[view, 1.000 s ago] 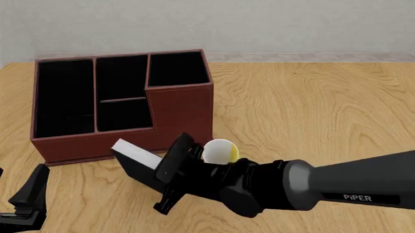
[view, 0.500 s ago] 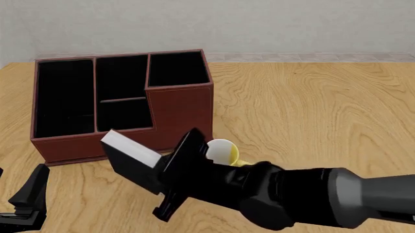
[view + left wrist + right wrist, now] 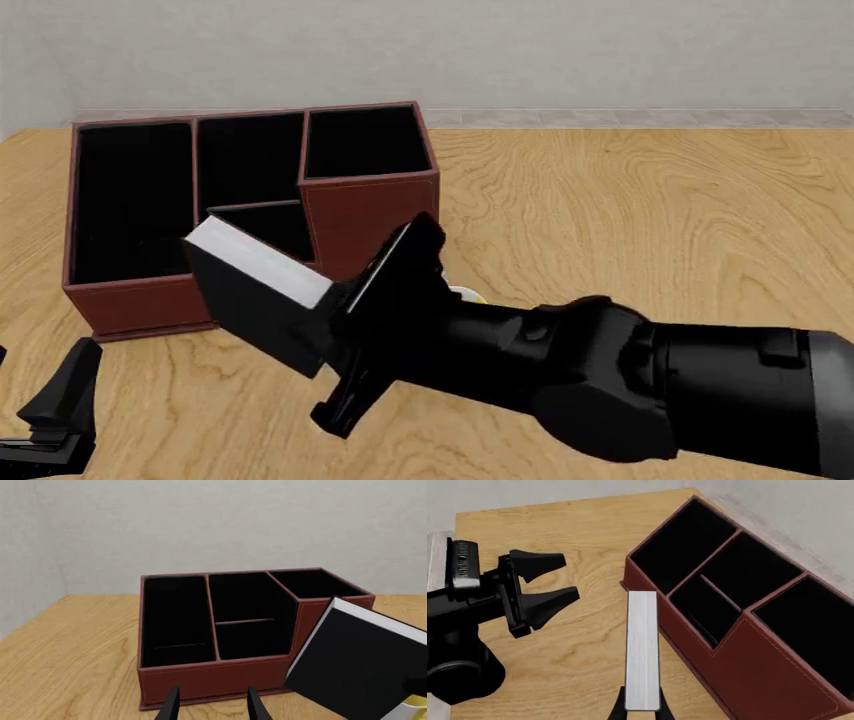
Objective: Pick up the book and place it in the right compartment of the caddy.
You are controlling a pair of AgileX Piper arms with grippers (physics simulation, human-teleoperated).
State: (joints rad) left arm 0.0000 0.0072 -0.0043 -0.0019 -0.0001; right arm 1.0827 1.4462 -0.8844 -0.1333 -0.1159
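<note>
The right claw (image 3: pixel 642 711) grips the book (image 3: pixel 260 300) by its lower end, lifted clear of the bench (image 3: pixel 641 220), long axis tilted up-left. The right compartment (image 3: pixel 363 140) of the caddy (image 3: pixel 367 215) lies just beyond and higher, its mouth free. The left claw (image 3: pixel 540 587) idles open, near

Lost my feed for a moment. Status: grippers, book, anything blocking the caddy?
Right gripper shut on book, lifted and tilted in front of caddy. Left gripper open, idle. Right compartment unobstructed; mug mostly hidden.
</note>
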